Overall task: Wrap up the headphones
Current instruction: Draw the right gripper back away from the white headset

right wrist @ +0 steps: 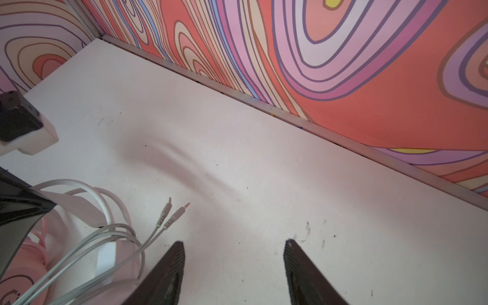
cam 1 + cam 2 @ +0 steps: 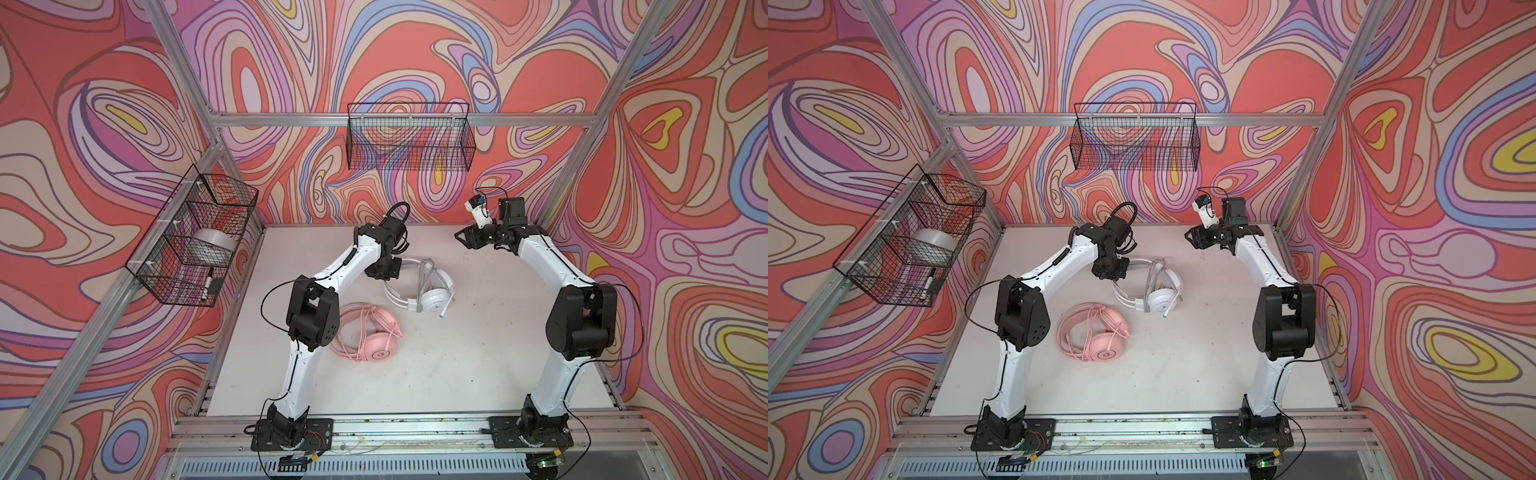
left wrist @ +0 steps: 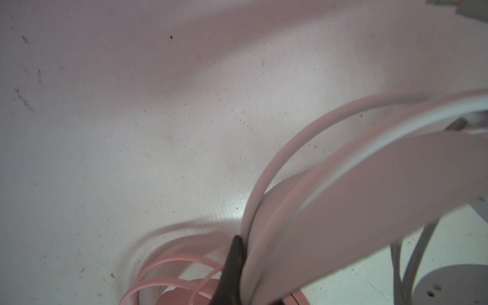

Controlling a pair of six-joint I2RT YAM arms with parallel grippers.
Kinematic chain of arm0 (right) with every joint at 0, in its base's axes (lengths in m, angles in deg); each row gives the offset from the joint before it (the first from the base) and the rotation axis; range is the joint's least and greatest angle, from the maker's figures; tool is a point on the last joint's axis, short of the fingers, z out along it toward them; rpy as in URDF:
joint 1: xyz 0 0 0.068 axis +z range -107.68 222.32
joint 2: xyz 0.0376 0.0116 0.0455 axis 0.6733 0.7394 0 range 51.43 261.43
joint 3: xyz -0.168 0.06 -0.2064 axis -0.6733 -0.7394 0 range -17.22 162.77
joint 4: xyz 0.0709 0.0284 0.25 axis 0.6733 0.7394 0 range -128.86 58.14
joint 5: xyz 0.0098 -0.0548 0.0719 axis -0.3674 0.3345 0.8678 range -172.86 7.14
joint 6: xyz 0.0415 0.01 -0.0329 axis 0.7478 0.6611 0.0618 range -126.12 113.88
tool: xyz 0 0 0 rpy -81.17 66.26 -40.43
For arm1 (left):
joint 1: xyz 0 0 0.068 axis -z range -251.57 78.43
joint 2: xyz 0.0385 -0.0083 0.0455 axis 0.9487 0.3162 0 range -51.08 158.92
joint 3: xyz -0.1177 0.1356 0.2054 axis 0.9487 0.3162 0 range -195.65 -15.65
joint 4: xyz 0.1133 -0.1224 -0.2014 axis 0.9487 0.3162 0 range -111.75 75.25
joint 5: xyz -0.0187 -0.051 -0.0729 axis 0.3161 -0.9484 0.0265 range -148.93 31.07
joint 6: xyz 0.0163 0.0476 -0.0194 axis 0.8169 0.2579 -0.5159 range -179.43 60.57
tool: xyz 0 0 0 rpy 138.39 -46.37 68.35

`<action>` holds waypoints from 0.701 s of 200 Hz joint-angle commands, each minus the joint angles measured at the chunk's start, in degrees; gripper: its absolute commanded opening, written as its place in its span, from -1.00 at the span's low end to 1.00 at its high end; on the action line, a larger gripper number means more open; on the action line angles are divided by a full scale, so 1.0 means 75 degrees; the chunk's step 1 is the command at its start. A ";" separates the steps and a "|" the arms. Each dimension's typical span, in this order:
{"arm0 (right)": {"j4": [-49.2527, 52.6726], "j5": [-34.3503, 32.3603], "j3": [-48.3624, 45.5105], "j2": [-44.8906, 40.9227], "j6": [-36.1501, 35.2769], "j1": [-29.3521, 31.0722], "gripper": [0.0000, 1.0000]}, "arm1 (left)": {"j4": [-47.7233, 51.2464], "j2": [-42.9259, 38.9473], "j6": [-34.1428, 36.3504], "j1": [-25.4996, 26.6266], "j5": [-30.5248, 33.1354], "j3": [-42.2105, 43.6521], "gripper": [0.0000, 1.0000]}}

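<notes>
The white headphones [image 2: 434, 297] [image 2: 1163, 297] lie at mid-table in both top views, with grey cable looped over the earcups. My left gripper [image 2: 382, 270] [image 2: 1111, 268] is shut on their headband [image 3: 343, 184]. One dark finger [image 3: 235, 264] presses against the band; the other is hidden behind it. The pink headphones [image 2: 376, 343] [image 2: 1100, 338] lie nearer the front, with pink cable [image 3: 169, 264] coiled on them. My right gripper [image 2: 461, 237] [image 1: 235, 245] hangs open and empty above the table's back right. The grey cable [image 1: 105, 237] and its two jack plugs [image 1: 177, 211] lie beside it.
A black wire basket [image 2: 195, 237] on the left wall holds a tape roll and a marker. Another wire basket [image 2: 409, 137] hangs on the back wall. Patterned walls and aluminium posts close in the white table [image 2: 478, 353] on three sides.
</notes>
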 commanded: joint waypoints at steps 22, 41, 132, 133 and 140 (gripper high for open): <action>-0.1514 -0.0027 -0.1179 -0.1496 0.0798 -0.0027 0.40 | 0.0127 0.0017 -0.0292 0.0070 -0.0134 -0.0082 -1.00; -0.1874 -0.0173 -0.1697 -0.2132 0.1086 -0.0019 0.47 | 0.0071 0.0051 -0.0497 0.0068 -0.0094 -0.0094 -1.00; -0.2804 -0.0008 -0.5139 -0.4905 0.3257 -0.0009 0.97 | -0.1166 0.0300 -0.1208 0.0039 -0.0231 0.0189 -1.00; -0.2863 -0.0005 -0.5210 -0.4951 0.3272 -0.0007 0.97 | -0.1179 0.0305 -0.1212 0.0037 -0.0241 0.0188 -1.00; -0.3170 -0.0029 -0.5687 -0.5234 0.3369 -0.0011 0.97 | -0.1255 0.0360 -0.1248 0.0036 -0.0266 0.0188 -1.00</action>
